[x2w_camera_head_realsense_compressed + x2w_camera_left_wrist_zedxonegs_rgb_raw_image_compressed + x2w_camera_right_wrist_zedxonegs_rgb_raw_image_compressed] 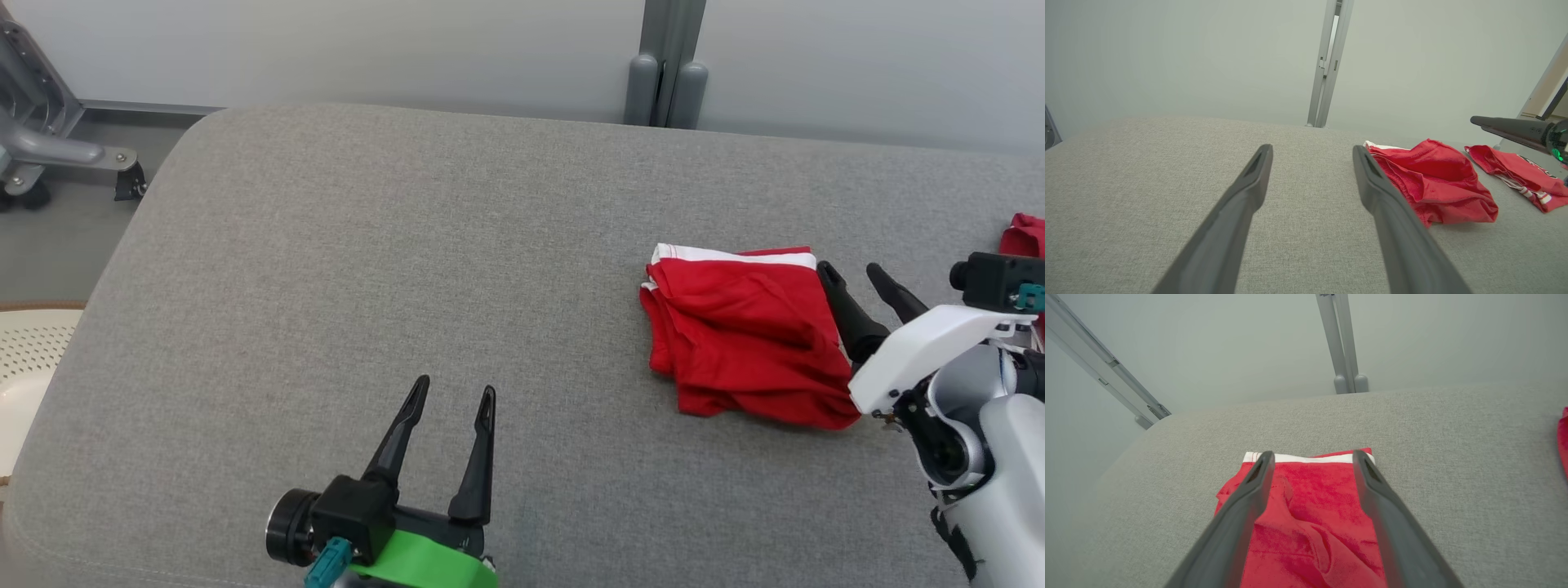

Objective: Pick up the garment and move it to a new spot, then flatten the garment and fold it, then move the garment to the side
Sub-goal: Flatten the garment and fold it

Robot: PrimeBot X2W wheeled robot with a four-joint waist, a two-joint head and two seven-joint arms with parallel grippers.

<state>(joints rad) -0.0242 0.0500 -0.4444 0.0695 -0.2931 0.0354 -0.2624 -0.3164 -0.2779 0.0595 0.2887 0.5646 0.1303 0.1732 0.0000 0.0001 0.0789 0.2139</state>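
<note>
Grey padded desk (pixel 326 286). Red garment (pixel 743 335) lies right of centre in a compact, rumpled bundle, so folding looks done. The move aside is either left or just finished. Right gripper (pixel 849 269) is just beside its right edge, fingers spread, empty. Left gripper (pixel 455 388) is well apart, fingers spread, empty. Second red piece (pixel 1024 237) at far right.

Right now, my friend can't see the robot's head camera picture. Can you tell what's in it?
A folded red garment with a white band lies on a grey padded surface. The open right gripper is at its right edge; the open left gripper sits at the lower middle.
</note>
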